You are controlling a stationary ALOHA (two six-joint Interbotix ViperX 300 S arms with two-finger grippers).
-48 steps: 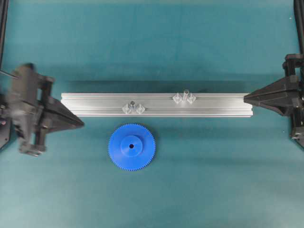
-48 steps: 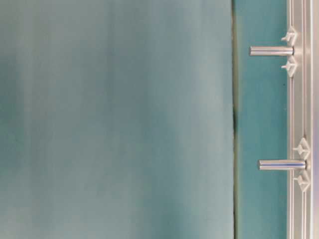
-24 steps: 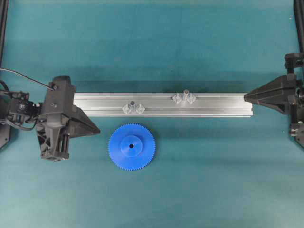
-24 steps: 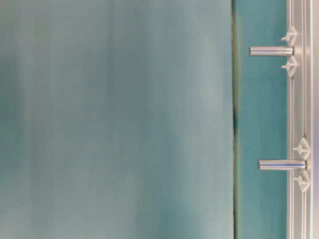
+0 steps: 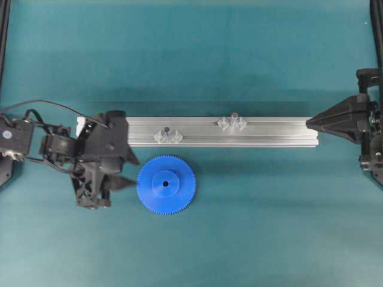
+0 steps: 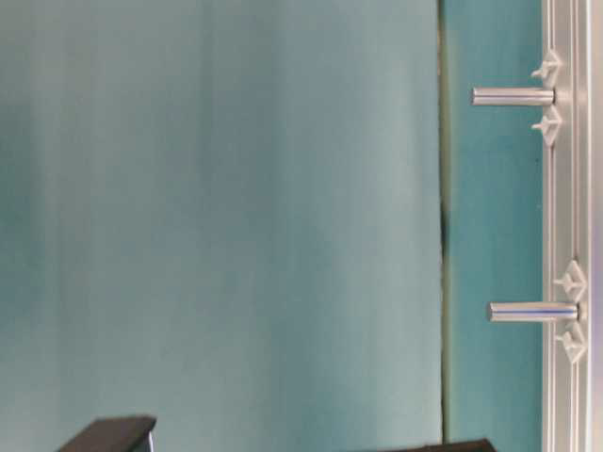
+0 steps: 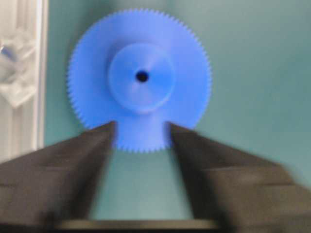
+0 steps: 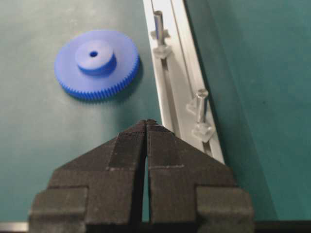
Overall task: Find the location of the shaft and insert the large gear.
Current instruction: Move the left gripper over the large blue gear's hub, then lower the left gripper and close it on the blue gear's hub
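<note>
Large gear (image 5: 166, 185) lies centre-left on the mat, just right of my left gripper (image 5: 133, 170), whose jaws stand spread with nothing between. A second ago that gripper sat shut at the left edge; now it has closed in on the gear's rim.

gear (image 5: 166, 185) front/right: open mat | back: rail (image 5: 239, 131) close | left tool (image 5: 133, 170) prob. just short

A robotics lab bench: teal mat (image 5: 239, 54) beneath an aluminium rail (image 5: 269, 131) fixture.

We've got the large gear (image 5: 166, 185) lying flat, blue, hub up, at about 6 o'clock from the shaft (image 5: 168, 130), a short grey upright pin.
</note>
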